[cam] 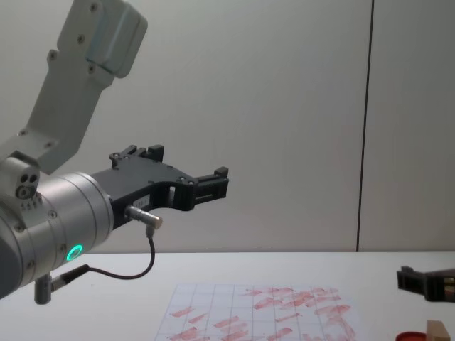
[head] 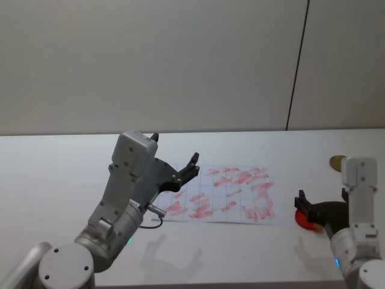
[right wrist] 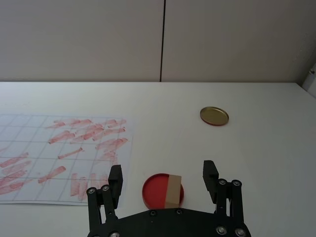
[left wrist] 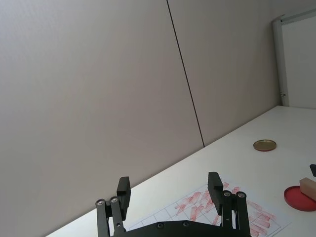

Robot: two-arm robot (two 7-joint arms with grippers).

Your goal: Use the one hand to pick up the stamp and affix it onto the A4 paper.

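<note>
I see the stamp [right wrist: 172,191], a small boxy block of pale wood, its faces matt and unvarnished-looking. The flat round red ink pad [right wrist: 155,190] has a dull, even surface inside a slightly shinier rim. The white A4 paper [right wrist: 29,143] looks thin and matt, and its red ink marks are smudgy and uneven. A round gold metal lid [right wrist: 214,116] carries a soft sheen. The white counter [right wrist: 256,158] is smooth and matt. On the right gripper [right wrist: 163,168] and left gripper [left wrist: 169,179], the jaws are matt black with bright metal screws. The left arm [cam: 71,213] is satin silver metal with white plastic housing.
</note>
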